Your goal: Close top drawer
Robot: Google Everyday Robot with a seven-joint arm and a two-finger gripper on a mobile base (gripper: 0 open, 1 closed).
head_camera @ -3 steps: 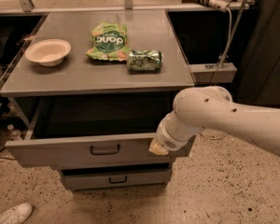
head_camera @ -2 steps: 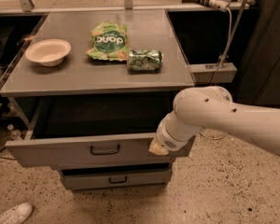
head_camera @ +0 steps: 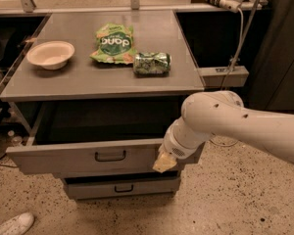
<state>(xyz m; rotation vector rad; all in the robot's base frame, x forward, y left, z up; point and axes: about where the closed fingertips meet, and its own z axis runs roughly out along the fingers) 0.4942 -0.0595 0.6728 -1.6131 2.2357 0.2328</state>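
The drawer [head_camera: 63,158] is open; the tool [head_camera: 165,163] is at its front, grip can't be told; bowl [head_camera: 50,54] and can [head_camera: 152,62] on worktop [head_camera: 88,78]

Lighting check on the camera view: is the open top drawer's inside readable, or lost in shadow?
Camera view: the top drawer interior is black shadow under the tabletop, unreadable; its front panel is evenly lit; the gripper at the panel's right end shows pale against it.

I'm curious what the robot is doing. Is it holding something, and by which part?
Cannot tell. The tool sits at the front of the top drawer, right of its handle; no hold is visible.
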